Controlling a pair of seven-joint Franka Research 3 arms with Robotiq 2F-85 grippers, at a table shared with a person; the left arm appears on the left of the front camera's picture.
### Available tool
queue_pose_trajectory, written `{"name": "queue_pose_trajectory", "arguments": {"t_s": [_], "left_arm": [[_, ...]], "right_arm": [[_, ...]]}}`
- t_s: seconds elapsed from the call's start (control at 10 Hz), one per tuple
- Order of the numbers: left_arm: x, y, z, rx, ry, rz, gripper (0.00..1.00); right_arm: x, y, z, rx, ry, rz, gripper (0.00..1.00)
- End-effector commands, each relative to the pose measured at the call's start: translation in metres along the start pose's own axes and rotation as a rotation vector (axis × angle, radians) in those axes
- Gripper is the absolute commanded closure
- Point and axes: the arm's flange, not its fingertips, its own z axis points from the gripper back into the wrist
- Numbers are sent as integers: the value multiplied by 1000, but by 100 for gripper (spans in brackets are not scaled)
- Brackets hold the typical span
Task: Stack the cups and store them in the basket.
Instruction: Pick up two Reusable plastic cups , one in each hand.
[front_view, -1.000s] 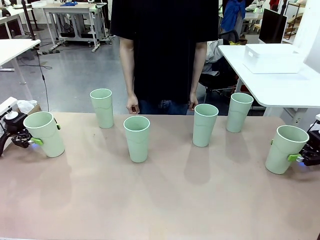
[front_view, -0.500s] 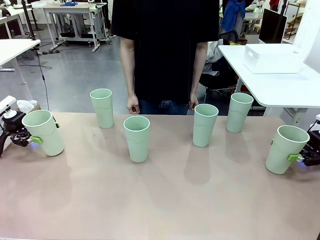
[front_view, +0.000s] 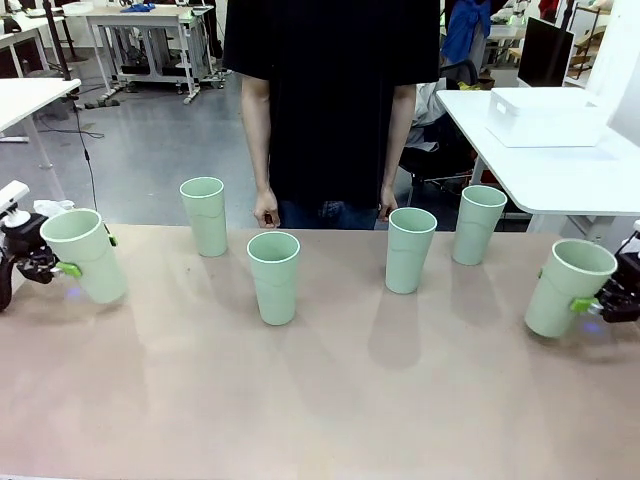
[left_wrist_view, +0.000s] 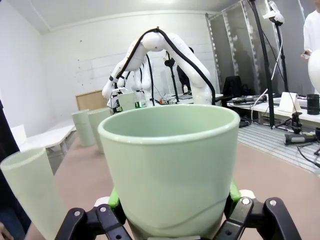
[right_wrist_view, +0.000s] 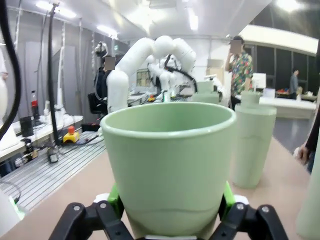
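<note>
Pale green cups stand across the table. My left gripper (front_view: 88, 258) at the far left is shut on one cup (front_view: 80, 240), held tilted just off the table; in the left wrist view this cup (left_wrist_view: 170, 165) sits between the green pads of the gripper (left_wrist_view: 172, 202). At the far right, my right gripper (front_view: 563, 292) is shut on another tilted cup (front_view: 570, 275), seen close in the right wrist view (right_wrist_view: 170, 160). Several free cups stand upright: (front_view: 204, 215), (front_view: 274, 277), (front_view: 410, 250), (front_view: 478, 224). The basket is out of view.
A person in a black shirt stands at the far edge, hands (front_view: 265, 210) hanging at the sides. A white lidded box (front_view: 548, 115) rests on a separate table at back right. The near half of the table (front_view: 330, 400) is bare.
Both held cups have risen slightly off the table and tipped. The left one shifted left and up, and the right one leaned with its base swinging inward. The free cups stayed put.
</note>
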Motion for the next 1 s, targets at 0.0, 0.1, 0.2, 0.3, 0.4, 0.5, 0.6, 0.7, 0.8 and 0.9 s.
{"name": "queue_pose_trajectory", "arguments": {"t_s": [0.0, 0.1, 0.2, 0.3, 0.4, 0.5, 0.6, 0.7, 0.8, 0.9], "left_arm": [[30, -19, -46, 81, -24, -31, 13], [40, -23, -64, 127, -23, -39, 13], [51, -26, -84, 162, -17, -59, 13], [65, -29, -109, 199, -32, -68, 13], [72, -32, -126, 195, -37, -97, 13], [76, -36, -144, 194, -34, -112, 13], [78, -38, -158, 192, -17, -116, 13], [81, -40, -170, 200, 3, -108, 13], [86, -41, -181, 233, 19, -95, 13], [89, -43, -188, 267, 14, -90, 13]], "right_arm": [[21, 22, -52, -133, -43, 91, 13], [27, 24, -70, -205, -73, 123, 13], [30, 28, -89, -234, -94, 149, 13], [33, 32, -107, -285, -110, 180, 13], [35, 36, -121, -293, -111, 189, 13], [40, 40, -131, -293, -111, 195, 13], [43, 42, -138, -270, -100, 189, 13], [43, 42, -143, -255, -74, 172, 13], [42, 44, -147, -252, -31, 159, 13], [43, 45, -151, -249, -8, 159, 13]]}}
